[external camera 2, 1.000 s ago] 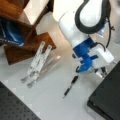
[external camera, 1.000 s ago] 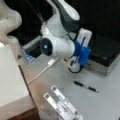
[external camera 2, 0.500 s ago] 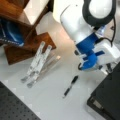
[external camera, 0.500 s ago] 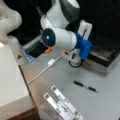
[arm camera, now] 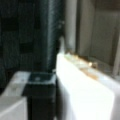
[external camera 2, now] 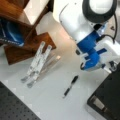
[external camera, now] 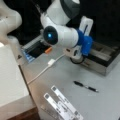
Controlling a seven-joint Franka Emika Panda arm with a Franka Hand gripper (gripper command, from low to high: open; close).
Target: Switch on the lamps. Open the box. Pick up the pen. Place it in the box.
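The arm's hand (external camera: 75,58) is high over the desk (external camera: 62,82), at the left end of the box (external camera: 105,61). I cannot tell how far its fingers are spread. In both front views the pen (external camera: 85,86) lies flat on the desk, near the box and apart from the hand. Two white strips (external camera 2: 37,62) lie well left of the pen (external camera 2: 70,85).
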